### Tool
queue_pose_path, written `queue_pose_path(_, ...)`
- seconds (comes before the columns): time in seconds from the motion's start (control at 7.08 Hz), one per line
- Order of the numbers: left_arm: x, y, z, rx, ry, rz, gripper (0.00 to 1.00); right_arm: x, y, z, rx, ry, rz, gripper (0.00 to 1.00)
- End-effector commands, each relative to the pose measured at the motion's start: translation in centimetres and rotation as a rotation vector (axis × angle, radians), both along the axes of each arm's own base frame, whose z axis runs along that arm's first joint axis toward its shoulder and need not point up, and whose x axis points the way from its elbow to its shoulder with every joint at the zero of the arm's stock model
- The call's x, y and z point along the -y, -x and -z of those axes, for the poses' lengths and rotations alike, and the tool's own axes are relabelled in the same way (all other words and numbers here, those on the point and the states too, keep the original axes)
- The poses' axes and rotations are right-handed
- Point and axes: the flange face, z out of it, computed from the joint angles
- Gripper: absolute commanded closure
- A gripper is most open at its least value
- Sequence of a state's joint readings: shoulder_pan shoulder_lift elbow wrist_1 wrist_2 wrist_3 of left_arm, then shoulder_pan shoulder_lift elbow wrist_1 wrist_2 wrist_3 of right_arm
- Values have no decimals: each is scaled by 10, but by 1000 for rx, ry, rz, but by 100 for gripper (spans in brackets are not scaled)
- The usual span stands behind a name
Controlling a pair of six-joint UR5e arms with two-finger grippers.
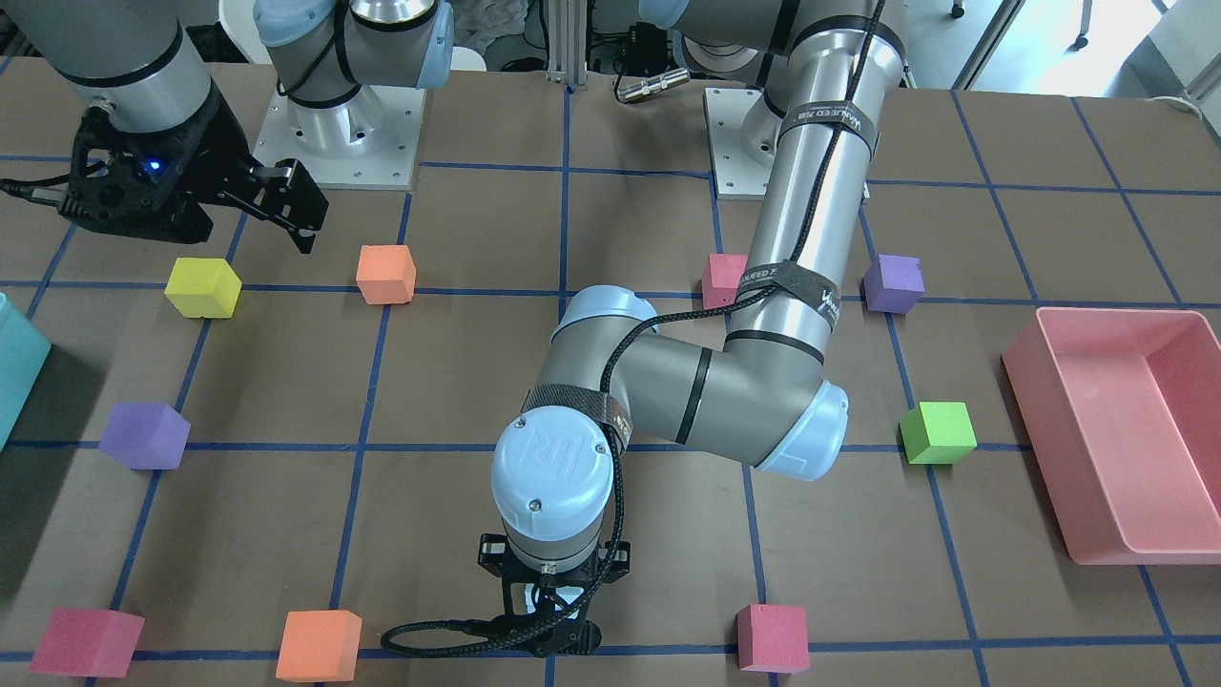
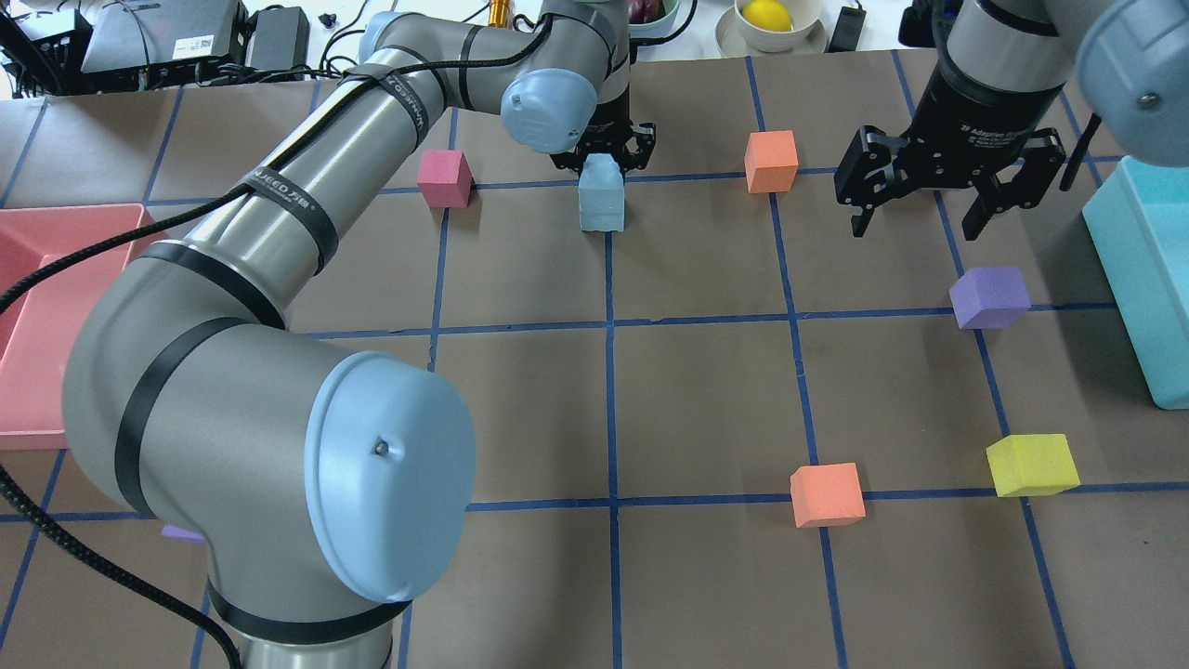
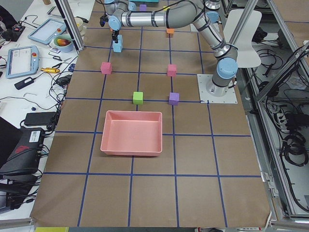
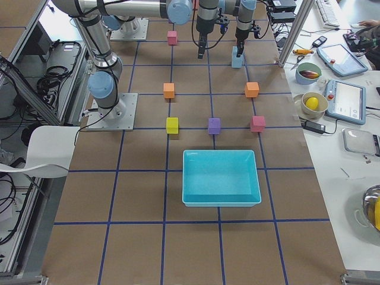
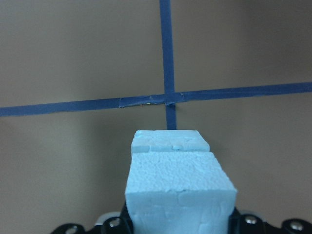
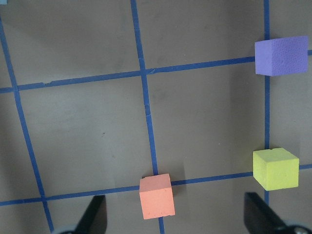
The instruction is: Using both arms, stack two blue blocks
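Two pale blue blocks form a stack on a tape crossing at the far middle of the table. My left gripper is shut on the upper blue block, which sits on or just above the lower blue block; I cannot see a gap. The stack also shows in the side views. In the front-facing view the left wrist hides most of it. My right gripper is open and empty, hovering above the table to the stack's right, also seen in the front-facing view.
Orange cubes, a purple cube, a yellow cube and a red-pink cube lie around. A teal bin stands at the right edge, a pink bin at the left. A green cube lies near the pink bin.
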State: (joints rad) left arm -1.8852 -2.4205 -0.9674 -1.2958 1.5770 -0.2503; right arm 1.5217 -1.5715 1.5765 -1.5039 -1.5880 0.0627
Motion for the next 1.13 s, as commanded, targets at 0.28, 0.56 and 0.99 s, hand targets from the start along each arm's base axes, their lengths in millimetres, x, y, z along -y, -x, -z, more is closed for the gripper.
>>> queue_pose_path(0.28, -3, -5, -32, -16, 19, -1, 0, -3, 0, -2, 1, 3, -7, 0)
queue_pose_path(0.56, -48, -17, -136, -40, -29, 45, 0, -4, 0, -1, -3, -3, -9, 0)
queue_pose_path(0.99, -134, -73, -279, -22, -46, 84, 0, -3, 0, -2, -5, 1, -8, 0)
